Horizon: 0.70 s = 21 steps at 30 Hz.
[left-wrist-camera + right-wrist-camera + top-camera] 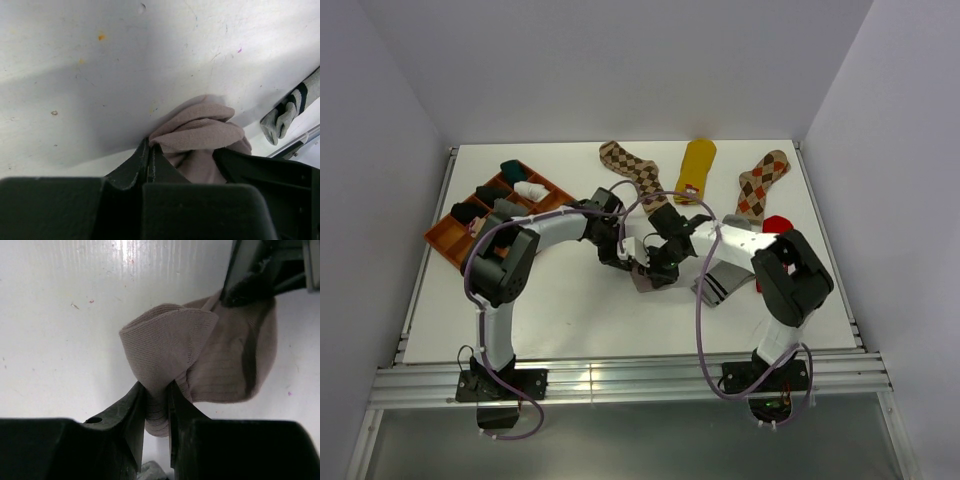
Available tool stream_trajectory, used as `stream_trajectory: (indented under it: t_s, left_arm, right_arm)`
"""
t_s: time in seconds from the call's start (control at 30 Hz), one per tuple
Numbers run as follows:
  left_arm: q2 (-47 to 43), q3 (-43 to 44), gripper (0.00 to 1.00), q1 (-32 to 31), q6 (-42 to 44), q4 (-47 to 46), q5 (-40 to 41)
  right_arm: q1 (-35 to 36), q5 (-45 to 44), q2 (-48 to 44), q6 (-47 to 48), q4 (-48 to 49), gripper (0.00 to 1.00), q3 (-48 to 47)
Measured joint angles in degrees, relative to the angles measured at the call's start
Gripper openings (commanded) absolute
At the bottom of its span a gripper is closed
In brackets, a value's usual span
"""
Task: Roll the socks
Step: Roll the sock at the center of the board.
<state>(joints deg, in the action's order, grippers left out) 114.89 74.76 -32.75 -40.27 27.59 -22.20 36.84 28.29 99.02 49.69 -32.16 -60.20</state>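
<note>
Top external view: locate the taupe sock point(642, 281) at the middle of the worktop point(570, 310), directly under both wrists. Note the grey striped sock point(720, 285) just beside it on the right, and the orange tray point(450, 235) well apart at the far left.

Right wrist view: confirm the right gripper point(156, 405) clamped on an upstanding fold of the taupe fabric, jaws nearly together with cloth between them.

Left wrist view: confirm the left gripper point(150, 150) closed fully at the bunched edge of the same sock. Treat this as a pinch on a thin layer, judging by the fabric drawn to a point at its tip.

Judge the step in hand as forming the first turn of the roll.

Procedure:
1. Hold both pinches level with each other to prevent a skewed turn.
2. Carry the raised fold over onto the flat part of the sock with light tension across the width.
3. Stay low over the worktop to avoid lifting the whole sock clear.
4. Steer away from the grey striped sock to avoid catching it.
5. Release neither pinch before the fold lies on the fabric below; otherwise expect the loose turn to spring open.
</note>
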Motion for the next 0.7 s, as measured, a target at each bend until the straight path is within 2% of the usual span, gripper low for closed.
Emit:
stream_trajectory:
  t_s: [0.27, 0.47, 0.7]
  left_arm:
    - [-1.64, -2.45, 0.04, 0.02, -0.09, -2.69, 0.76]
    - [-3.63, -5.86, 0.11, 0.35, -1.49, -5.57, 1.05]
    - [-7.26, -12.04, 0.29, 0.92, -4.37, -11.89, 1.4]
  right_arm:
    - [-1.2, 5.6, 9.6, 2.56, -13.25, 0.14, -12.31]
    - [-3.3, 10.21, 17.31, 3.41, -23.04, 0.14, -21.33]
    - [-3.58, 14.86, 21.59, 4.96, -27.87, 0.14, -25.99]
